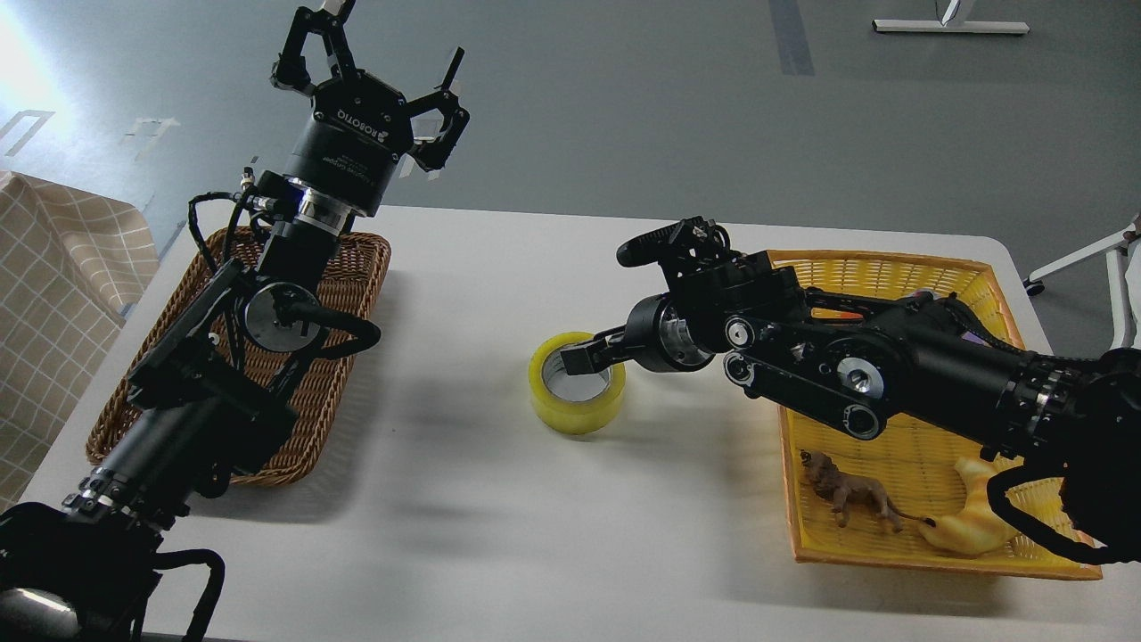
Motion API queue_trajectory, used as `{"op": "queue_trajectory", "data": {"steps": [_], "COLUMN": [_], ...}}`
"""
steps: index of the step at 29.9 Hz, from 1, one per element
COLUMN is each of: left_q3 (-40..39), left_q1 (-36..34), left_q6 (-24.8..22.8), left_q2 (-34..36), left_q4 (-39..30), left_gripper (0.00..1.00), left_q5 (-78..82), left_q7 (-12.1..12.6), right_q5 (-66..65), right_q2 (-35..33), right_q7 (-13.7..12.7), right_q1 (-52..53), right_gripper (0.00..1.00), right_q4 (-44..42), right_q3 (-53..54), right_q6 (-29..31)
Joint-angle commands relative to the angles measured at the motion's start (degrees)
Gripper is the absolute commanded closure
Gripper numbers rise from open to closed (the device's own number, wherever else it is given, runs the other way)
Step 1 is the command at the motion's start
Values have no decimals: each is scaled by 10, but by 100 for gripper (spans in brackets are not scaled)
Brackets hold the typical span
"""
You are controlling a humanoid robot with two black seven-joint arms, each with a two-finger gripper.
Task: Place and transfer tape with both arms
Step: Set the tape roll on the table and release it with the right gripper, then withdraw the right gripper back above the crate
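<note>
The tape (577, 393) stands flat on its side face near the centre of the white counter (499, 535), core opening upward, between the brown wicker basket (357, 267) on the left and the yellow basket (891, 267) on the right. This central position appears chosen so that either arm can reach the roll, which suits a handover between arms. The right tool (581, 357) reaches in low from the yellow basket side; one finger sits at the core opening against the near wall of the roll, the other is hidden behind the tool body, so whether the wall is pinched or merely straddled cannot be determined. The left tool (388, 49) is raised well above the wicker basket with its fingers spread apart and nothing between them; this posture probably keeps it clear of the working zone until it is required. A toy lion (851, 499) and a yellow croissant-shaped toy (967, 522) lie in the near end of the yellow basket and are not involved. Judged stage: roll placed mid-counter, transfer to the left side pending
</note>
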Motion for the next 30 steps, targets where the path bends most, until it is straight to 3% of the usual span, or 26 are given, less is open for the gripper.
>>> {"op": "queue_trajectory", "data": {"steps": [1,10,16,24,30], "left_q3": [-1,6,6,3,5], "left_q1": [0,0,-2,-2,-2], "left_q6": [0,0,0,0,0], "left_q2": [2,-3,-1,5,5], "left_q4": [-1,-1,-2,-1,-1], "left_gripper": [2,2,2,2,2], "left_q5": [0,1,1,2,3], "left_q7": [0,1,1,1,2], "right_q5": [0,0,0,19,104], "right_q2": [-9,-124,-163,-183,-164], "right_q7": [0,-3,-3,2,2], "right_q1": [5,-5,-29,-176,-291], "right_gripper": [1,1,1,1,1], "right_q4": [10,147,206,289,293], "right_q3": [22,129,227,451,612], "right_q6": [0,0,0,0,0]}}
